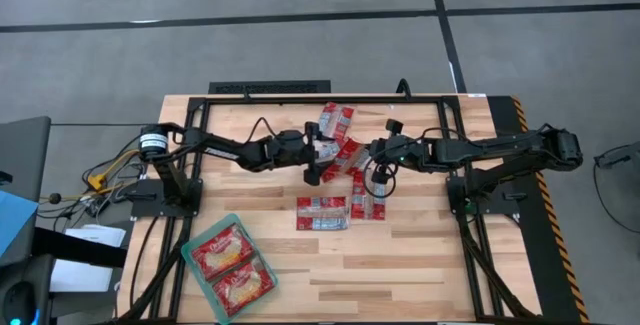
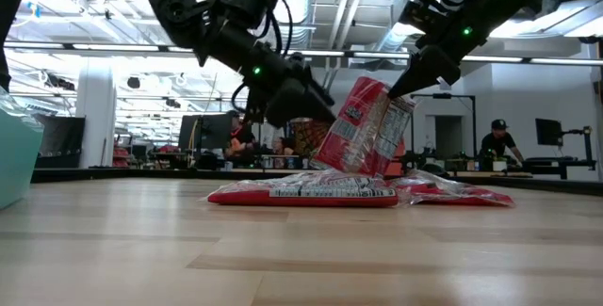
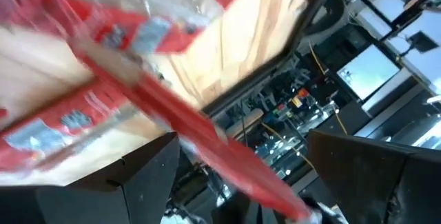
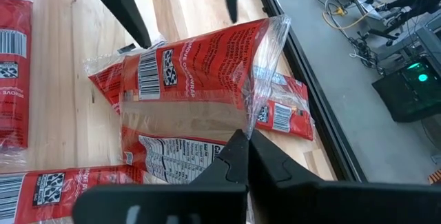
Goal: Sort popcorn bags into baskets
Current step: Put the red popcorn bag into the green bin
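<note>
Currently one popcorn bag [image 2: 366, 127] is being held tilted above table [image 1: 400, 275] centre, pinched by right gripper [image 4: 242, 141] with fingers closed on its clear edge. Left gripper [image 1: 312, 157] is also being kept at this bag from 9 o'clock side; its fingers are open. Two squarish packets [image 1: 232, 268] are already lying abreast in teal basket [image 1: 190, 256] at 7 o'clock. Remaining packets [image 1: 337, 210] are waiting in loose cluster at centre and toward 12 o'clock. Judged: sorting barely begun, majority outstanding.
</note>
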